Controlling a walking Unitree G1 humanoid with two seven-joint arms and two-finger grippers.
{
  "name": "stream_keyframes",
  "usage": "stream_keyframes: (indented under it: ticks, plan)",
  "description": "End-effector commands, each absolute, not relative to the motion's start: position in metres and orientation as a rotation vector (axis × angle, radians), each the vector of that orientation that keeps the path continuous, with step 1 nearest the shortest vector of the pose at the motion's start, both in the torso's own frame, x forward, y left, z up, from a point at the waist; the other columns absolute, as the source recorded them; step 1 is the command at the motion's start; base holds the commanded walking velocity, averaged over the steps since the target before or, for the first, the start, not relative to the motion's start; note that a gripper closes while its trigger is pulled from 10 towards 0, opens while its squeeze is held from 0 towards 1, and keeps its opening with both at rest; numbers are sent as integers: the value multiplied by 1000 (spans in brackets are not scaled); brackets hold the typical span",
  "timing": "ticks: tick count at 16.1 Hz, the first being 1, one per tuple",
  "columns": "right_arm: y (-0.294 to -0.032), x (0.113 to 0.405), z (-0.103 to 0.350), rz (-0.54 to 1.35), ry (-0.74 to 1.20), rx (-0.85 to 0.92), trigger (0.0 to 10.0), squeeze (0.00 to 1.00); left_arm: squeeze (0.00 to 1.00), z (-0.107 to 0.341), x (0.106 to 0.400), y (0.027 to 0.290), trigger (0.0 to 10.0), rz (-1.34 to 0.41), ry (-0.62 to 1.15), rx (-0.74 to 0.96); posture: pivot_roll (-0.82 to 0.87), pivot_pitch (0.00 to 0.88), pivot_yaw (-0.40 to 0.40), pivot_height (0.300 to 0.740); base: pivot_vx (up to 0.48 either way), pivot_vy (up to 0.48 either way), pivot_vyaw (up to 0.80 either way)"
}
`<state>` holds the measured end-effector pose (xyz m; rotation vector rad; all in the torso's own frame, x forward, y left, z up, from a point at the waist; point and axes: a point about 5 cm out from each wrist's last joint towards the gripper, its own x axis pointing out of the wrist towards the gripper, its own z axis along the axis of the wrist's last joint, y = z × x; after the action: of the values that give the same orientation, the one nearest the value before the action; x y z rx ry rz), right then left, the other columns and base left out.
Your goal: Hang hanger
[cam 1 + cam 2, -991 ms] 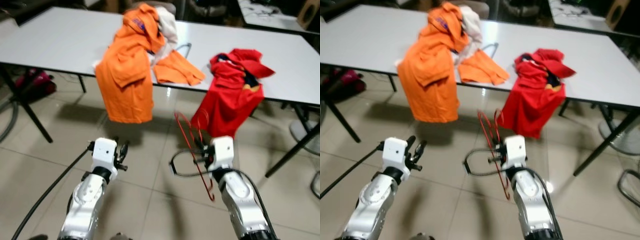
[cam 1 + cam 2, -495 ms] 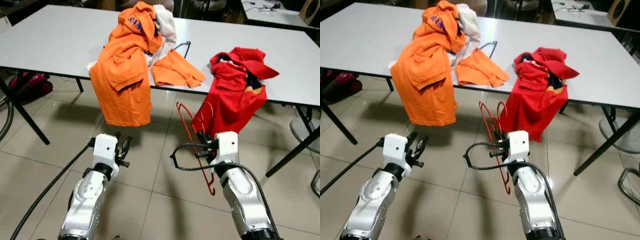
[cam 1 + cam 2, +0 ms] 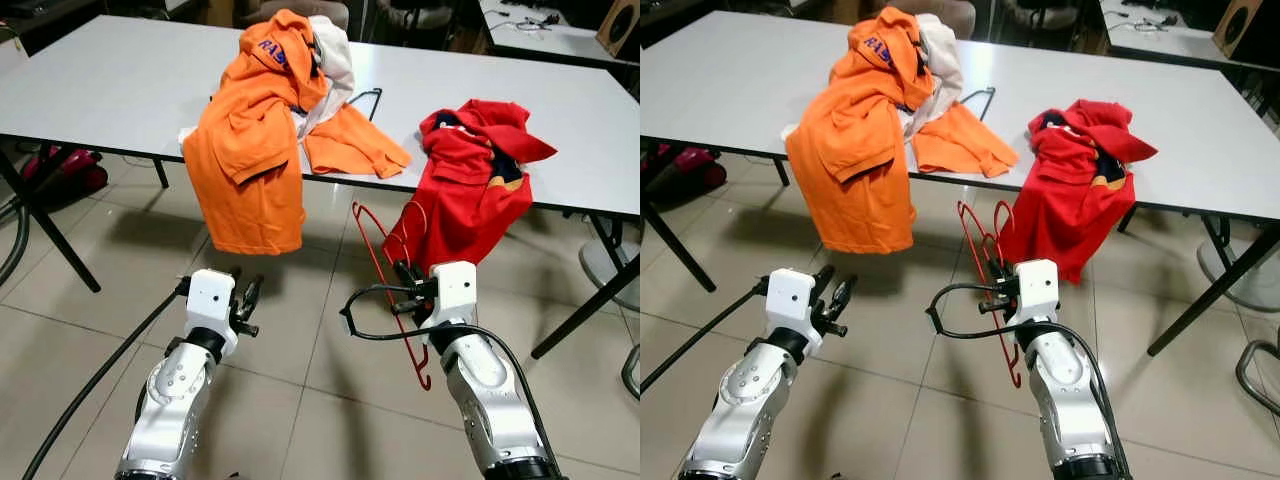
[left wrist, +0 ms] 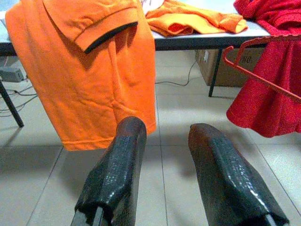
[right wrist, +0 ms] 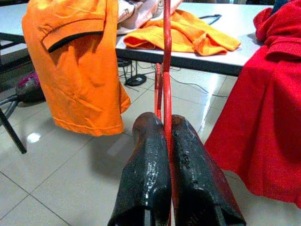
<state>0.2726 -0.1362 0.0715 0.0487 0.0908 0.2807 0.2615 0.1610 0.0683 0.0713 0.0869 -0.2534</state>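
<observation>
A thin red wire hanger (image 3: 381,262) stands nearly upright over the tiled floor, in front of the white table (image 3: 120,80). My right gripper (image 3: 404,288) is shut on the red hanger; in the right wrist view the wire (image 5: 165,66) runs up between the two closed fingers (image 5: 148,179). My left gripper (image 3: 246,297) is held low to the left, open and holding nothing, its fingers (image 4: 117,165) apart in the left wrist view. It points toward an orange polo shirt (image 3: 245,150) that drapes off the table edge.
A red garment (image 3: 465,190) hangs off the table's front edge just beyond the hanger. A black hanger (image 3: 368,100) lies on the table by folded orange cloth (image 3: 355,140). Black table legs (image 3: 55,230) and a chair base (image 3: 610,270) stand at the sides.
The camera has steadied and shifted slightly. The right gripper with the red hanger has risen a little; the left arm has hardly moved.
</observation>
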Motion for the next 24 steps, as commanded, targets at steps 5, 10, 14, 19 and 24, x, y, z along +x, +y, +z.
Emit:
stream_keyframes:
  ticks: [5,10,14,19,24]
  plan:
    - [-137,270,73,281,89,60,10000,0,0,73,261,159,10000,-269,72,62,-30,30,-26,740,334,0,0]
    - [-132,268,73,323,89,8,10000,0,0,72,260,158,10000,-272,74,61,-29,25,-27,740,335,0,320]
    - [-134,269,73,304,88,37,10000,0,0,72,259,158,10000,-279,75,62,-31,20,-25,740,334,0,0]
    - [-134,268,73,302,90,42,10000,0,0,72,260,158,10000,-286,75,64,-34,10,-23,740,334,0,0]
    - [-134,269,79,305,69,51,10000,0,0,80,263,157,10000,-292,46,72,-37,14,-21,740,335,0,-480]
